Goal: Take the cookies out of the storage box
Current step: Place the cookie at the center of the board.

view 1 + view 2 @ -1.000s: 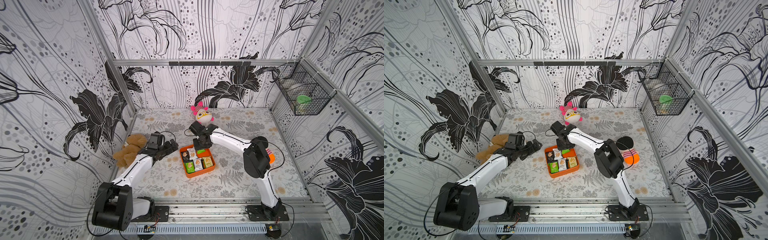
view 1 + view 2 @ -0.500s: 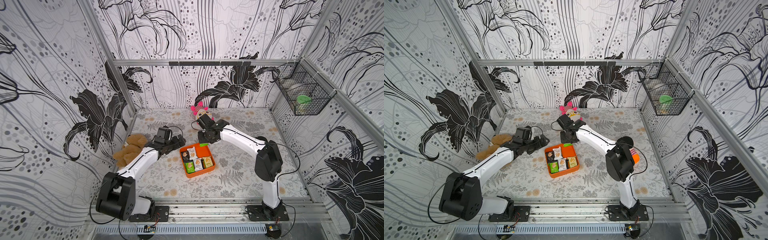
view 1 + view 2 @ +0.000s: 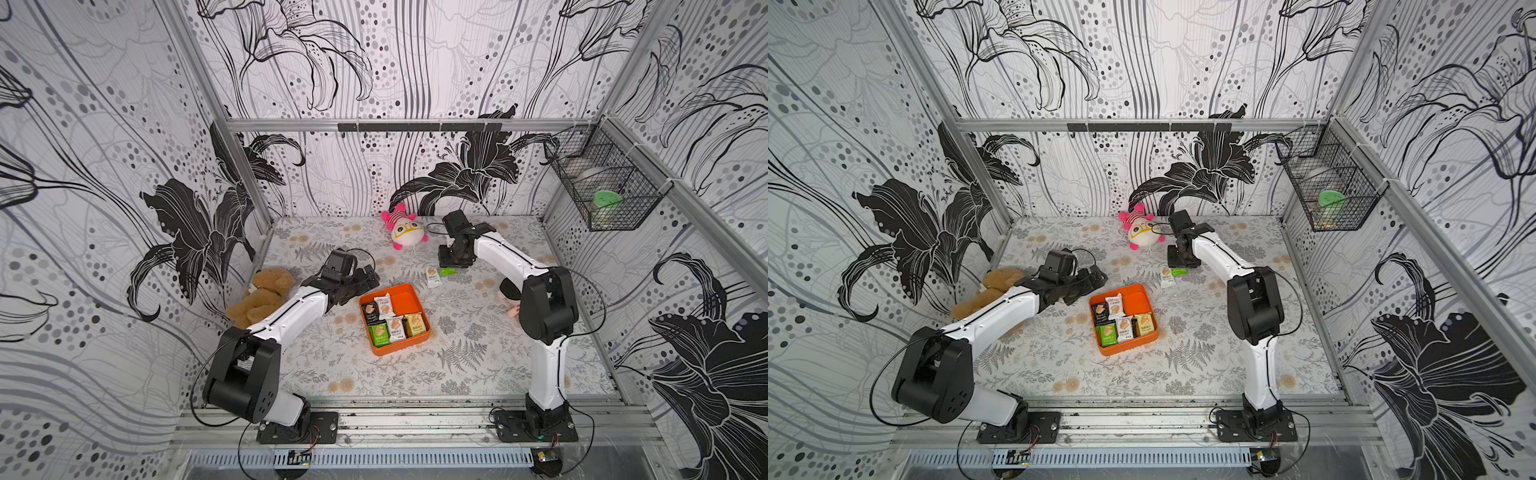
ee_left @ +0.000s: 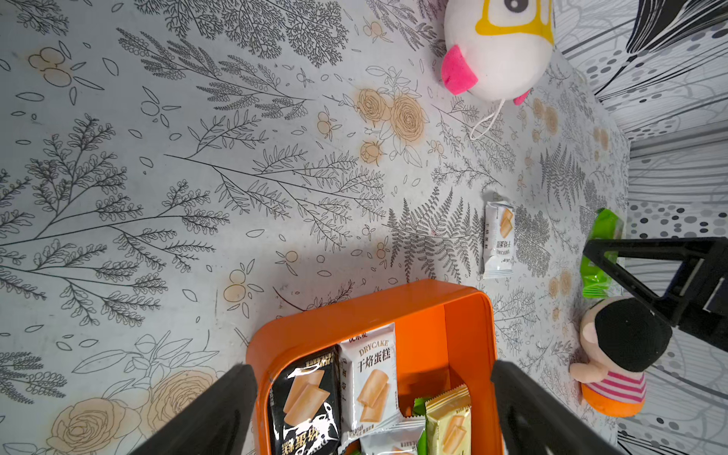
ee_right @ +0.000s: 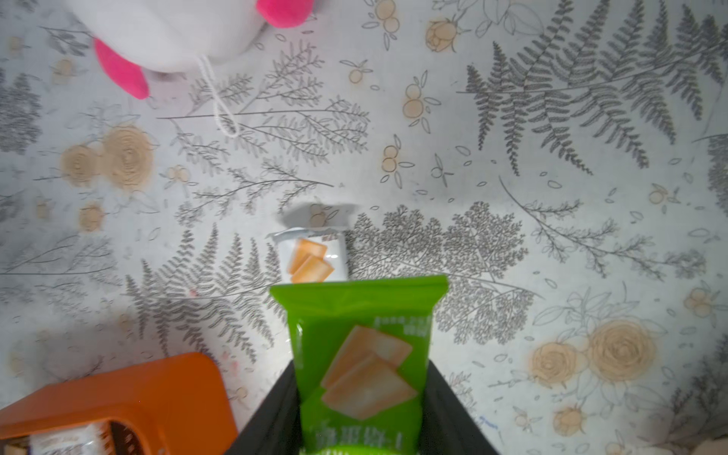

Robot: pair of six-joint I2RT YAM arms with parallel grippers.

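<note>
The right claw (image 5: 360, 409) is clenched on a green cookie packet (image 5: 360, 354): in the right wrist view the wrapper sits between the two black fingers (image 5: 272, 417) with its free end sticking out past them. In both top views this claw (image 3: 453, 262) points down just right of centre, with the green packet (image 3: 448, 272) low over the surface, outside the storage box. A white cookie packet (image 3: 432, 276) lies flat just beside it, between the claw and the box.

The orange storage box (image 3: 405, 298) sits at the centre of the frame. Five cookies (image 3: 390, 322) lie inside: black, white, green, white and pale yellow. Its upper right corner is bare.

The left claw (image 3: 368, 278) is released, jaws wide, just left of the box's upper left corner; in the left wrist view the box (image 4: 354, 311) shows between its fingers (image 4: 220, 409).

The surface (image 3: 478, 353) is a pale cloth printed with grey ferns and tan roses. A white plush with pink tufts (image 3: 405, 230) sits at its far edge, a brown teddy (image 3: 259, 297) at the left, and a small striped doll (image 4: 614, 354) behind the right arm. Walls carry black-and-white lilies. A black wire basket (image 3: 602, 195) hangs at upper right.
</note>
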